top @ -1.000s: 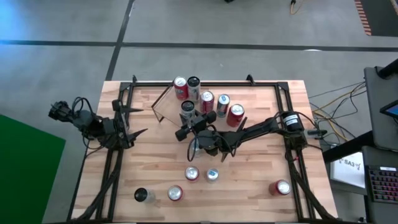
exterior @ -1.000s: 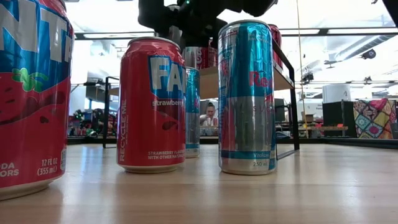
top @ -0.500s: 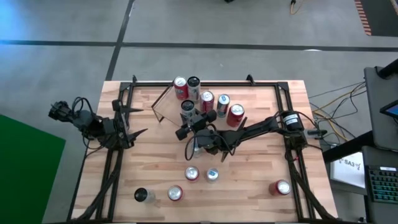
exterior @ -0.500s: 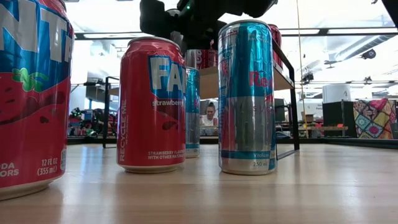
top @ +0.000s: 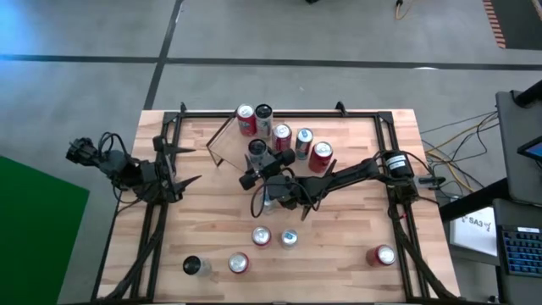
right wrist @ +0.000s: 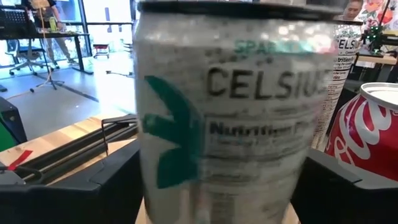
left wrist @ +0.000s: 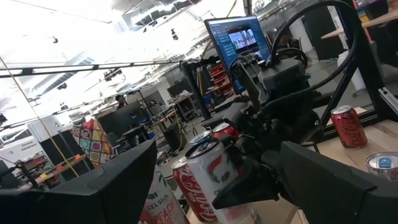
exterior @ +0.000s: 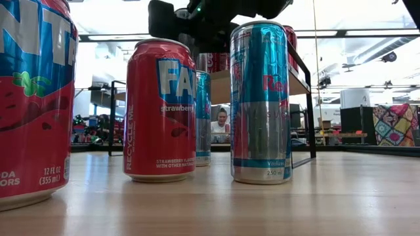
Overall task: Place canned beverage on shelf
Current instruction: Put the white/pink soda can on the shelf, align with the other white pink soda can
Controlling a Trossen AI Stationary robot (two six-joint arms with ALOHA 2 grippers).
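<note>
The right gripper [top: 257, 161] had its fingers spread around the can [right wrist: 227, 112], apparently releasing it on the shelf [top: 222, 142].

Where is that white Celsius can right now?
The white Celsius can stands on the light-wood shelf toward the table's back middle, between the right gripper fingers, with a red Coca-Cola can beside it.

White Celsius can [right wrist: 230, 118] upright on shelf [top: 222, 140]

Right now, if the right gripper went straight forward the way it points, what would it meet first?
The right gripper would meet the white Celsius can first. It stands between the jaws, filling the right wrist view. A red Coca-Cola can is beside it.
</note>
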